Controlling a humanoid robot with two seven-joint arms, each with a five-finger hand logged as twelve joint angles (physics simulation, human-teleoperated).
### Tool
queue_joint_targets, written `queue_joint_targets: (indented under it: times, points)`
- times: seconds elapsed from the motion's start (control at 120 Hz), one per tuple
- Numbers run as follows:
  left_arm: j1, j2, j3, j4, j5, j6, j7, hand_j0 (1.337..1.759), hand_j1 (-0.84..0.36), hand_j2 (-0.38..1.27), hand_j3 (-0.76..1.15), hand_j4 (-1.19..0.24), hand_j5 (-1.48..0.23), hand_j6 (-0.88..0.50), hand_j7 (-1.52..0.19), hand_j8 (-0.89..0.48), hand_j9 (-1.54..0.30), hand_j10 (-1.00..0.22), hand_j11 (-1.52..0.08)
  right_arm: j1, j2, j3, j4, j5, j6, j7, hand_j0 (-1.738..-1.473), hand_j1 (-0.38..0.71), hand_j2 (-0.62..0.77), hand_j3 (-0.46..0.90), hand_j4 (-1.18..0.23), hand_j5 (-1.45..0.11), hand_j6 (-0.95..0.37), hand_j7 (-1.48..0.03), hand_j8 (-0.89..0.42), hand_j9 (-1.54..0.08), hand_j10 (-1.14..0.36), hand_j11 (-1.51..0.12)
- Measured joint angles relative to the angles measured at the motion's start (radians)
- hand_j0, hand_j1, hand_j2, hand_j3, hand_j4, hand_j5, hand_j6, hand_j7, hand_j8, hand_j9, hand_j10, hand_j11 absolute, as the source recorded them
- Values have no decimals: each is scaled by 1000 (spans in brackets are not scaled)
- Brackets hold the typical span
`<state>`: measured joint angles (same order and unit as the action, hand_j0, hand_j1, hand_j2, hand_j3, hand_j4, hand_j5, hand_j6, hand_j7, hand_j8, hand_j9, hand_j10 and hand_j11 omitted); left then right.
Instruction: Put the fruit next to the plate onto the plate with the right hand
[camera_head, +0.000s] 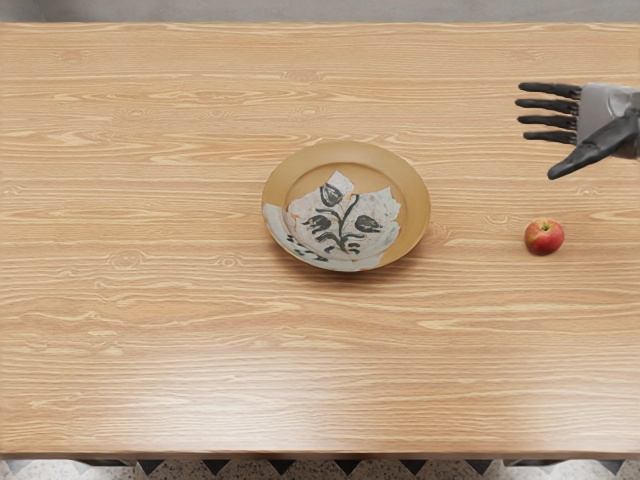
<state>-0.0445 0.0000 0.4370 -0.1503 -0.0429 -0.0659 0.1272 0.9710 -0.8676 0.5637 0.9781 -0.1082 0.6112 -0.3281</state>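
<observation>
A small red apple (544, 236) lies on the wooden table, to the right of the plate and a good gap away from it. The plate (404, 185) is round, tan-rimmed, with a white centre and a dark flower pattern, and it sits near the table's middle with nothing on it. My right hand (556, 128) comes in from the right edge, above and slightly right of the apple, apart from it. Its dark fingers are spread and hold nothing. The left arm does not show.
The wooden table (150, 330) fills the view, its front edge near the bottom and its back edge near the top. A patterned floor strip shows below the front edge.
</observation>
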Motion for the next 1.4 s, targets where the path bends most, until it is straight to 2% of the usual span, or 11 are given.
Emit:
queue_joint_targets:
  times: [0.142, 0.225, 0.267, 0.35, 0.408, 0.475, 0.617, 0.683, 0.892, 1.183, 1.4]
  points:
    - [0, 0, 0, 0, 0, 0, 0, 1658, 57, 49, 0, -244, -317, -244, -317, -244, -317, -244, -317, 29, 21, -2, 1, -4, 0, -65, -1658, -307, -7, 0, -35, -46, -35, -46, -35, -46, -35, -46]
    - [0, 0, 0, 0, 0, 0, 0, 1658, 57, 49, 0, -244, -317, -244, -317, -244, -317, -244, -317, 47, 23, 12, 20, -85, 0, -150, -1658, -284, -10, 0, -54, -71, -54, -71, -54, -71, -54, -71]
    - [0, 0, 0, 0, 0, 0, 0, 1658, 57, 49, 0, -244, -317, -244, -317, -244, -317, -244, -317, 49, -15, 24, 81, -150, 0, -176, -1658, -269, -13, 0, -68, -87, -68, -88, -68, -87, -67, -87]
    - [0, 0, 0, 0, 0, 0, 0, 1658, 56, 49, 0, -244, -317, -244, -317, -244, -317, -244, -317, 36, -114, 26, 283, -321, -27, -204, -1658, -272, -13, 0, -66, -84, -66, -84, -66, -84, -65, -84]
    - [0, 0, 0, 0, 0, 0, 0, 1658, 56, 49, 0, -244, -317, -244, -317, -244, -317, -244, -317, 14, -151, 25, 379, -418, -71, -183, -1658, -277, -12, 0, -63, -79, -63, -79, -63, -79, -62, -79]
    - [0, 0, 0, 0, 0, 0, 0, 1658, 57, 49, 0, -244, -317, -244, -317, -244, -317, -244, -317, -14, -173, 18, 441, -495, -146, -156, -1658, -277, -12, 0, -64, -80, -65, -80, -64, -80, -63, -80]
    - [0, 0, 0, 0, 0, 0, 0, 1658, 57, 49, 0, -244, -317, -244, -317, -244, -317, -244, -317, -87, -171, -23, 493, -571, -373, -89, -1658, -258, -14, 0, -82, -102, -84, -101, -82, -101, -81, -101]
    - [0, 0, 0, 0, 0, 0, 0, 1658, 57, 49, 0, -244, -317, -244, -317, -244, -317, -244, -317, -108, -158, -54, 499, -592, -459, -69, -1658, -251, -15, 0, -88, -109, -90, -108, -89, -109, -87, -108]
    - [0, 0, 0, 0, 0, 0, 0, 1658, 57, 49, 0, -244, -317, -244, -317, -244, -317, -244, -317, -145, -87, -144, 492, -682, -681, -52, -1658, -231, -17, 0, -107, -132, -109, -131, -107, -132, -106, -131]
    - [0, 0, 0, 0, 0, 0, 0, 1658, 57, 49, 0, -244, -317, -244, -317, -244, -317, -244, -317, -150, 5, -189, 371, -743, -727, -55, -1658, -181, -25, 0, -148, -186, -150, -185, -149, -186, -147, -186]
    - [0, 0, 0, 0, 0, 0, 0, 1658, 57, 49, 0, -244, -317, -244, -317, -244, -317, -244, -317, -158, 34, -193, 343, -752, -790, -50, -1658, -99, -39, 0, -216, -275, -218, -275, -217, -275, -216, -275]
